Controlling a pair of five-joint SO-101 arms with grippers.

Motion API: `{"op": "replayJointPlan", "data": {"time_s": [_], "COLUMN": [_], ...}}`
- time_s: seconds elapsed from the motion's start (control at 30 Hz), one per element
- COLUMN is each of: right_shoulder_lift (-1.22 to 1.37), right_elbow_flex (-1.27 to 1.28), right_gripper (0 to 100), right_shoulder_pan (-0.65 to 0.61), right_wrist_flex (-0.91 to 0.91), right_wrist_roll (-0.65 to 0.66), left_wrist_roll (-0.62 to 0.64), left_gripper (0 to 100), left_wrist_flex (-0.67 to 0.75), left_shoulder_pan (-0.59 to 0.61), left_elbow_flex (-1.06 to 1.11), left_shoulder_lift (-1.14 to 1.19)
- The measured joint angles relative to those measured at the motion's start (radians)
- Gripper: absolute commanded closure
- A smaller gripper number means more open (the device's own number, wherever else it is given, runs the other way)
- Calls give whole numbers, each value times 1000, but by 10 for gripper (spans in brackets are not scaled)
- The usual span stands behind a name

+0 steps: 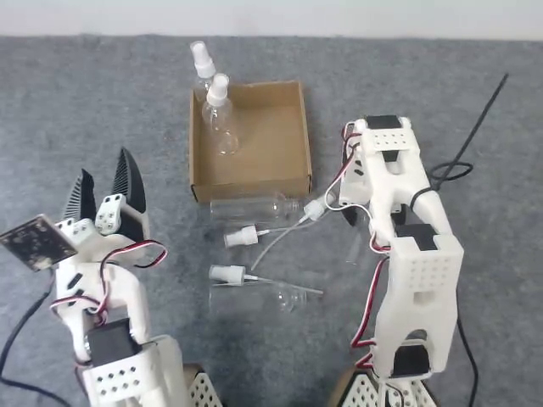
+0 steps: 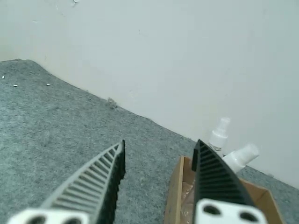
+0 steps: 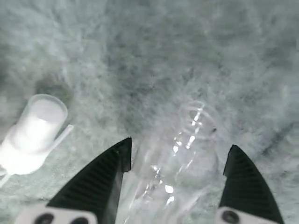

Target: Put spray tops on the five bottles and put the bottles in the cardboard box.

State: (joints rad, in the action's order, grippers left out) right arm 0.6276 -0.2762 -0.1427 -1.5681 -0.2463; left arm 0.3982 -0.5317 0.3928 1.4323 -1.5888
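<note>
So the cardboard box (image 1: 254, 185) sits mid-table and I'll place everything off that. 1 capped bottle (image 1: 222, 119) lies inside the box near its far left corner, spray head up against the wall. A 2nd capped bottle (image 1: 204, 66) stands right at that same corner, and it looks like it's just outside the box, though I can't tell for sure.

A bare bottle (image 1: 254, 206) lies on its side right along the box's front wall, basically touching it. Just off the front right corner there's a loose spray top (image 1: 316, 209) with its tube trailing away from the box. A 2nd spray top (image 1: 240, 237) lies a bit further out from the front wall, and a 3rd spray top (image 1: 227, 273) further again. Next to that one is another clear bottle (image 1: 254, 297), also on its side.

The right gripper (image 3: 180, 144) is down on the carpet past the box's front right corner. Its jaws are spread wide on either side of a different clear bottle, not squeezing it as far as I can see.

The left gripper (image 1: 105, 163) hangs in the air well off to the box's left, jaws apart with nothing between them. Its own camera looks past the tips at the box (image 2: 175, 196).
</note>
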Motion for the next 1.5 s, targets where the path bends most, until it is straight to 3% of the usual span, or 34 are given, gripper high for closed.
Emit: {"op": "replayJointPlan", "data": {"time_s": [0.63,0.83,1.13,1.33,1.5], "right_shoulder_lift": [0,0,0,-40,-86], "right_elbow_flex": [-87,-87,-87,-87,-87], "right_gripper": [737,873,961,975,975], "right_shoulder_pan": [31,29,32,9,-12], "right_wrist_flex": [-92,-92,-104,-153,-161], "right_wrist_roll": [0,0,31,149,173], "left_wrist_roll": [0,0,0,0,0], "left_gripper": [783,783,783,783,783], "left_wrist_flex": [0,0,0,0,0], "left_shoulder_pan": [0,0,0,0,0], "left_elbow_flex": [0,0,0,0,0], "left_shoulder_lift": [0,0,0,0,0]}}
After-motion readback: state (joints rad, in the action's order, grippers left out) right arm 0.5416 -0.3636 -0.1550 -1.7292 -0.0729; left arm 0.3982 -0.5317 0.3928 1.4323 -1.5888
